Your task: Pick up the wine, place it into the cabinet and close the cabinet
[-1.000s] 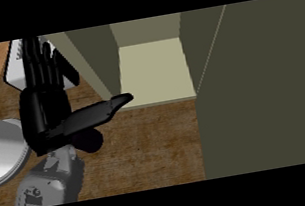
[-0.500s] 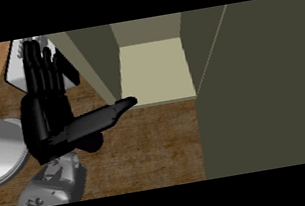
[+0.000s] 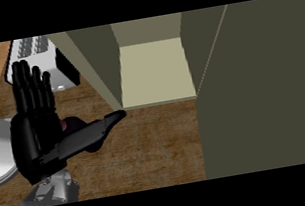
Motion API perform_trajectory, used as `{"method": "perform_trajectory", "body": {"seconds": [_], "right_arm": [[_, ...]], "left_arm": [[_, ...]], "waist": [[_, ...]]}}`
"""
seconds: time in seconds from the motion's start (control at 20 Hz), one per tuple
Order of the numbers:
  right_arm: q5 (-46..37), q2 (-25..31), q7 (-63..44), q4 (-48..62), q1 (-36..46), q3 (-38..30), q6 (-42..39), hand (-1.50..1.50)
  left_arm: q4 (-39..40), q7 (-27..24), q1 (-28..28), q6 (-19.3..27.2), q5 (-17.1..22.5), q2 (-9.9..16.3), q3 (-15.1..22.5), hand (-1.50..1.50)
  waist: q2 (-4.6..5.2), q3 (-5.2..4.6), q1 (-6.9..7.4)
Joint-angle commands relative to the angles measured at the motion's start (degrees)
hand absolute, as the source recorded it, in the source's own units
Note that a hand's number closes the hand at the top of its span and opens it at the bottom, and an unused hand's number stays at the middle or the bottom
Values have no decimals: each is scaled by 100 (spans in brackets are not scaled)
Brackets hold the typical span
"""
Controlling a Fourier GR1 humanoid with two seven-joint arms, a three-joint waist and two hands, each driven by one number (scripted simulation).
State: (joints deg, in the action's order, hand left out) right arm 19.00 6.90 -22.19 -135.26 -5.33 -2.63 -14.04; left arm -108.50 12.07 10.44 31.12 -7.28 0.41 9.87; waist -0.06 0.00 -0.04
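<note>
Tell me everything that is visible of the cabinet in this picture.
The cabinet stands open at the far side of the wooden counter. Its walls look dull olive-green, and its floor is a paler cream panel; nothing shows inside it. The door is swung out toward the viewer and fills the right part of the view as a dark olive slab. The left robot hand, fingers straight, is near its left wall but apart from it.

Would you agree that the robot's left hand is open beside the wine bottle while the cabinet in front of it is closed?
Not quite. The head view shows the cabinet open, its door swung out at the right and the pale shelf bare. The rest holds: the left hand is open, fingers straight, with the wine bottle showing dark red just behind its thumb.
</note>
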Motion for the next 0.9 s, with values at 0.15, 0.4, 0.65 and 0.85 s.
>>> {"method": "perform_trajectory", "body": {"seconds": [0.15,0.4,0.65,0.85], "right_arm": [[-1,-17,3,146,161,-195,-32,-150],[140,-15,-152,-278,-27,-152,-87,-150],[-197,-181,-402,-219,276,145,201,-150],[153,-118,-460,-540,-48,-4,-6,-150]], "left_arm": [[-160,-146,-533,-141,-53,66,-134,-150],[-54,-807,-1251,-679,606,276,-557,-150],[337,-1353,-1469,-804,788,151,-765,-150],[226,-1259,-1609,-1038,968,308,-994,-150]], "waist": [[2,0,1],[0,-2,8],[3,-3,12],[-1,-1,0]]}}
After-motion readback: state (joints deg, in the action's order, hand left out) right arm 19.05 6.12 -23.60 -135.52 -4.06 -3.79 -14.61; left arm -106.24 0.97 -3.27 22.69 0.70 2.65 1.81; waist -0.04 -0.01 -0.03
